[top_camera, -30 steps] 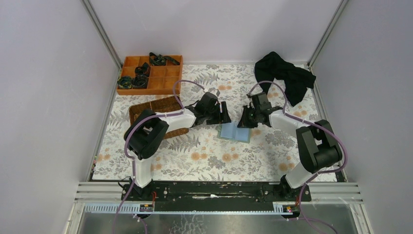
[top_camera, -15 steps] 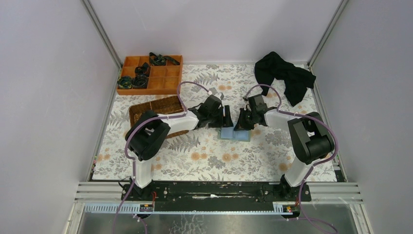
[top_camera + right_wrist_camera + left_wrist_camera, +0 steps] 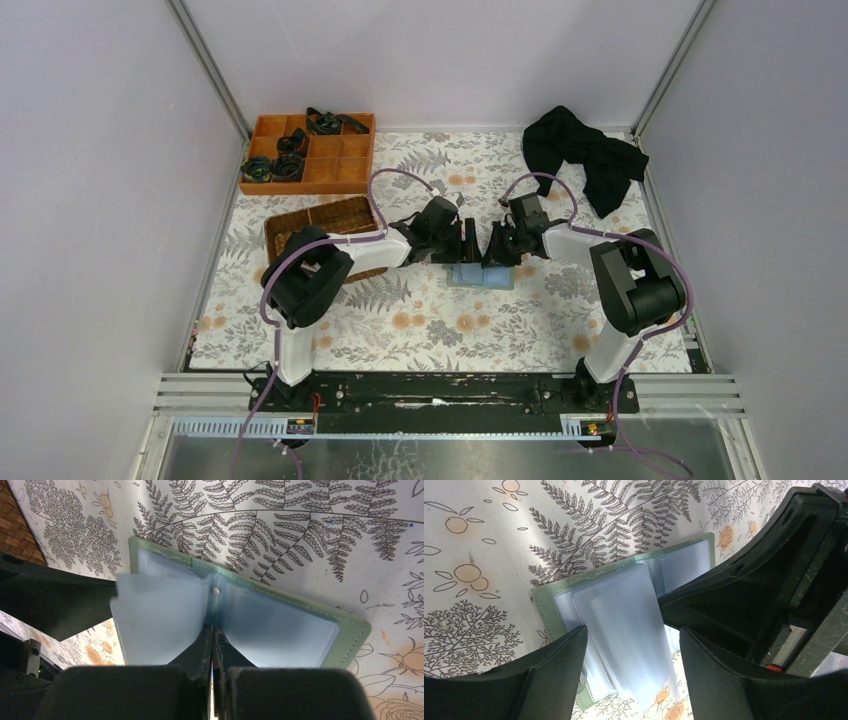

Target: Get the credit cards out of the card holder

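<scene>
The card holder (image 3: 280, 625) lies open at the middle of the table, teal inside up, with a translucent sleeve leaf raised from its fold. My right gripper (image 3: 212, 632), fingers pressed together, sets its tips at that fold, and my left gripper (image 3: 633, 632), fingers spread and holding nothing, faces it with the leaf between them. The two grippers crowd close over the holder, a wicker basket (image 3: 325, 222) lies partly under my left arm, and an orange divided tray (image 3: 345, 170) with dark looped items and a black cloth (image 3: 585, 155) occupy the far corners. The tablecloth (image 3: 440, 325) bears grey ferns and orange flowers, within plain pale walls (image 3: 100, 150).
</scene>
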